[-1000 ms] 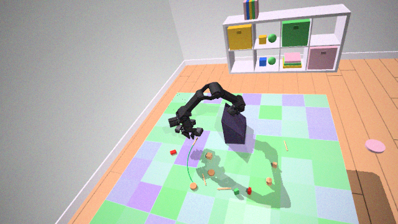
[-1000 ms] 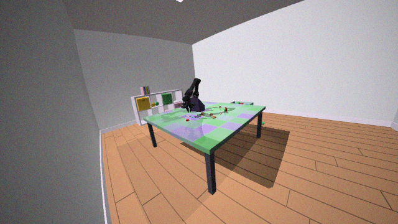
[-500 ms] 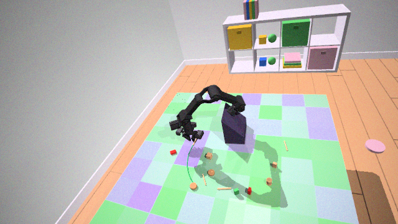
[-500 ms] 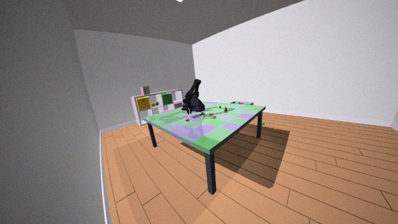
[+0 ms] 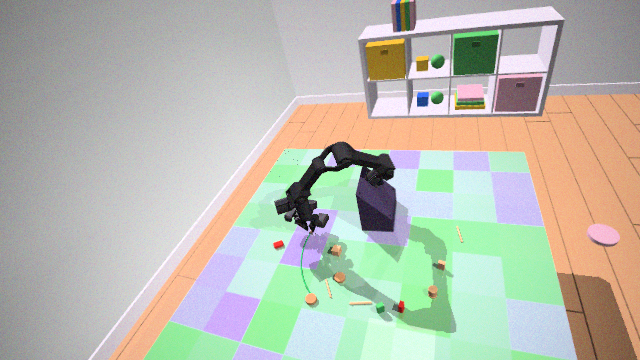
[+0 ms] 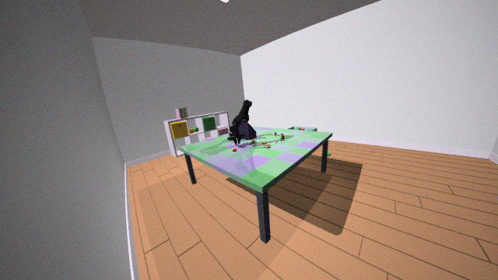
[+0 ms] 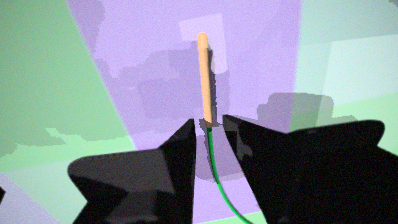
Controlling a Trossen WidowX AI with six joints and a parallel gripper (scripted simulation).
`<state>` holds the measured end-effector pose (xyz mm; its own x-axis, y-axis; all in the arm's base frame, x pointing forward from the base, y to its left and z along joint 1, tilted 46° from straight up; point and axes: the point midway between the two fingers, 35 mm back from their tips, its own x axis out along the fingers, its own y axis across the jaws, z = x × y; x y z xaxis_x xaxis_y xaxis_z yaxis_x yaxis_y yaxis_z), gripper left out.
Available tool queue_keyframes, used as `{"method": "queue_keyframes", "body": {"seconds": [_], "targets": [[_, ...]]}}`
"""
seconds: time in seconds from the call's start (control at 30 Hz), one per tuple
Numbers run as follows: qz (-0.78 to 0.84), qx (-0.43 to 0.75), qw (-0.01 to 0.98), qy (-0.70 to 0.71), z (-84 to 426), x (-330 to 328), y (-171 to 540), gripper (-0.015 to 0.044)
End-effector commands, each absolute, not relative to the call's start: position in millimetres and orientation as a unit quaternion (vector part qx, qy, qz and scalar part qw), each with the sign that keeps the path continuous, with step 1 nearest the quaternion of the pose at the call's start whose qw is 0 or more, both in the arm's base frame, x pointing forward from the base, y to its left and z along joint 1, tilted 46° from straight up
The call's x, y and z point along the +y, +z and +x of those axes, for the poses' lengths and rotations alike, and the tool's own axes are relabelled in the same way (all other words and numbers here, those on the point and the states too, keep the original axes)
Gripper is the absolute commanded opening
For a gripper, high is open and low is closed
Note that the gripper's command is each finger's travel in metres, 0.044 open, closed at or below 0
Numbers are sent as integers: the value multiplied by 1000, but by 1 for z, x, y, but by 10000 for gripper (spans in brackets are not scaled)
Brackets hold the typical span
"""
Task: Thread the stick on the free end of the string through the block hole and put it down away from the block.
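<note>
The stick point(image 7: 204, 75) on the string's end lies on or just above a purple patch, pointing up and away in the wrist view. My gripper point(image 7: 208, 121) point(image 5: 310, 231) is partly open, with a gap on both sides of the stick's string end. The green string point(image 7: 215, 170) point(image 5: 302, 260) curves from there to the round wooden button point(image 5: 311, 299). A small wooden block point(image 5: 336, 250) point(image 6: 253, 142) stands right of the gripper in the top view. It looks like the block with the hole, but the hole cannot be made out.
A second wooden disc point(image 5: 339, 277) and loose sticks point(image 5: 328, 289) point(image 5: 360, 303) lie near the button. A red piece point(image 5: 278, 244) is left of the gripper. A green cube point(image 5: 380, 307), another red piece point(image 5: 401, 306), small wooden pieces point(image 5: 441, 265) point(image 5: 432, 291) and a stick point(image 5: 459, 234) lie farther right.
</note>
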<state>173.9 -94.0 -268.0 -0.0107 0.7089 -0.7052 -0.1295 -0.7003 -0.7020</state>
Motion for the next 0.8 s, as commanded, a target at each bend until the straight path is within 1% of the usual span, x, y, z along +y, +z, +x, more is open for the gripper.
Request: {"method": "queue_keyframes", "body": {"seconds": [0.0, 0.17, 0.3, 0.33, 0.77], "targets": [[-630, -228, 315, 672, 174, -88, -272, 122], [-630, -229, 315, 672, 174, -87, -273, 122], [-630, -231, 312, 673, 173, -89, -272, 17], [-630, -231, 312, 673, 173, -89, -272, 0], [-630, -230, 312, 673, 173, -93, -268, 0]]}}
